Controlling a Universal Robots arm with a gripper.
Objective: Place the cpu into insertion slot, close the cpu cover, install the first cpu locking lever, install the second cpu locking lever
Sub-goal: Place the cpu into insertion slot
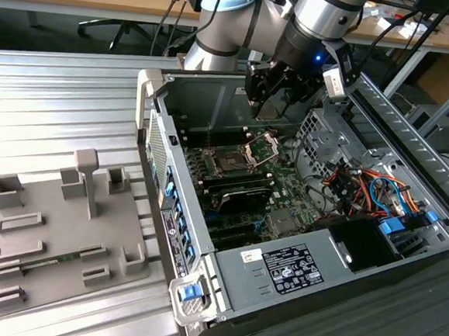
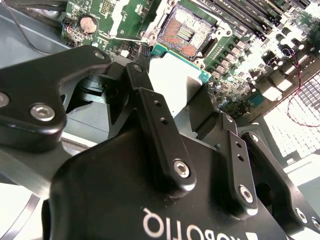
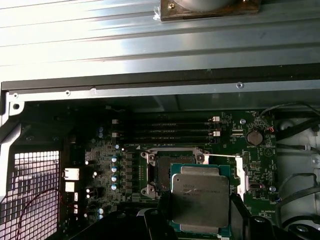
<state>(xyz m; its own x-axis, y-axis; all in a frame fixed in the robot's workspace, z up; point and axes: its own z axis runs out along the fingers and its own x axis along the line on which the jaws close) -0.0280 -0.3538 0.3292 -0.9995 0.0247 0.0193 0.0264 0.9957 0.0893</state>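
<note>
We are at the first step, and none of the four steps is finished. The gripper (image 1: 272, 90) hangs inside the open computer case (image 1: 174, 234), above the motherboard (image 1: 289, 190). Its jaws pinch the cpu (image 3: 200, 192) by two opposite edges. In the first wrist view a dark finger (image 3: 164, 214) presses on each side of the chip, whose dull metal top faces the camera. The cpu is off the board and sits partly in front of the insertion slot (image 3: 161, 175), overlapping its far side without lining up squarely. In the second wrist view the slot (image 2: 187, 32) is bare, its contact field exposed, with the chip (image 2: 175, 82) held just short of it. We therefore judge that the cpu is carried close to the slot but not seated. In the exterior view the cpu cover (image 1: 263, 144) stands tilted up off the slot (image 1: 229, 163), so the opening is free to take the chip and the closing is not yet done. A thin wire lever (image 3: 223, 156) runs along one side of the socket. From these angles we cannot tell for sure how it sits, but with the cover raised we take both locking levers to be unlatched. That leaves the seating, the cover and both levers to be done.
</note>
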